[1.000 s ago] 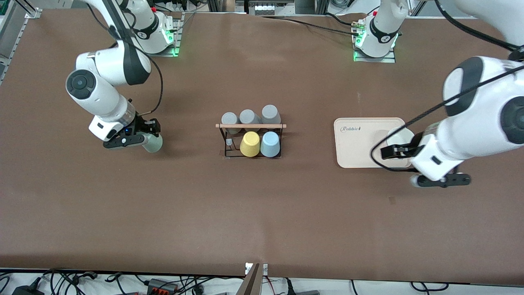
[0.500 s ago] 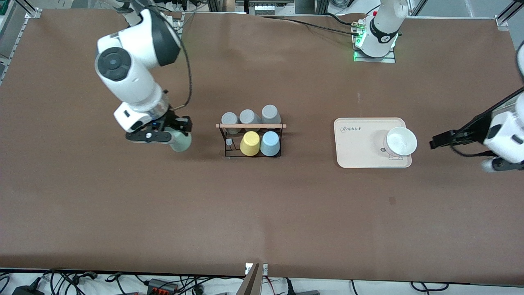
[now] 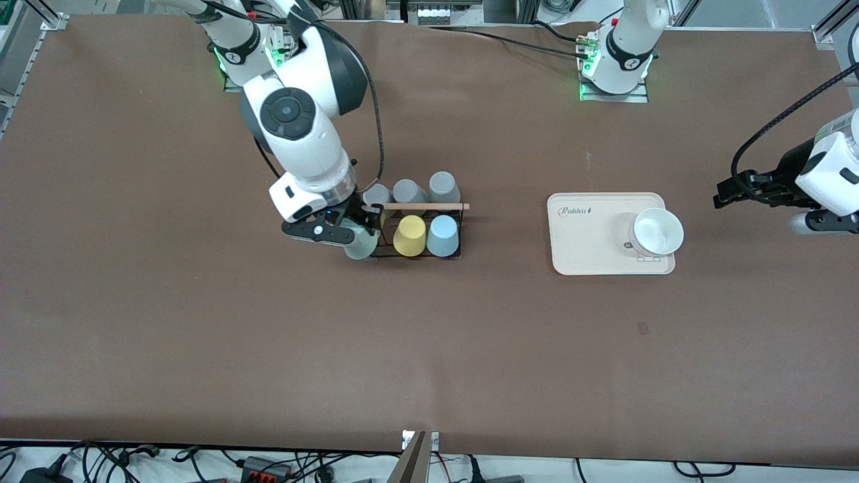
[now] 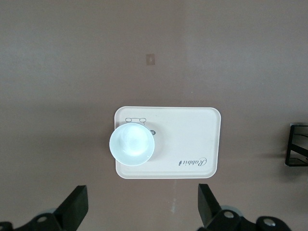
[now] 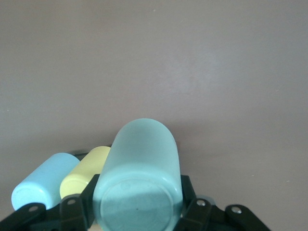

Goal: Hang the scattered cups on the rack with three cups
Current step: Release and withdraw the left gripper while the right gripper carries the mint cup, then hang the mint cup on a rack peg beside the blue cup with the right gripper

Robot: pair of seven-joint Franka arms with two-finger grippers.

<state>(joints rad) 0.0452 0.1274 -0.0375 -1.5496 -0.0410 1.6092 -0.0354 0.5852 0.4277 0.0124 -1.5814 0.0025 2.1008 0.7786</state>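
My right gripper (image 3: 354, 236) is shut on the pale sage green cup (image 3: 362, 247), holding it upside down at the rack's end toward the right arm. In the right wrist view the cup (image 5: 140, 163) fills the space between the fingers (image 5: 72, 211). The rack (image 3: 384, 255) is a black wire frame with a wooden dowel (image 3: 429, 206). The light blue cup (image 3: 443, 236) hangs on the rack, also seen in the right wrist view (image 5: 41, 180). My left gripper (image 3: 728, 193) is open and empty, up over the table toward the left arm's end; the left wrist view shows it (image 4: 142, 211) wide open.
A yellow cup (image 3: 410, 235) hangs beside the blue one, and three grey cups (image 3: 407, 192) hang on the rack's side farther from the front camera. A cream tray (image 3: 584, 248) with a white bowl (image 3: 658, 231) lies toward the left arm's end.
My right arm has carried the green cup across the table up to the rack's end. My left arm has drawn back from over the tray toward the left arm's end.
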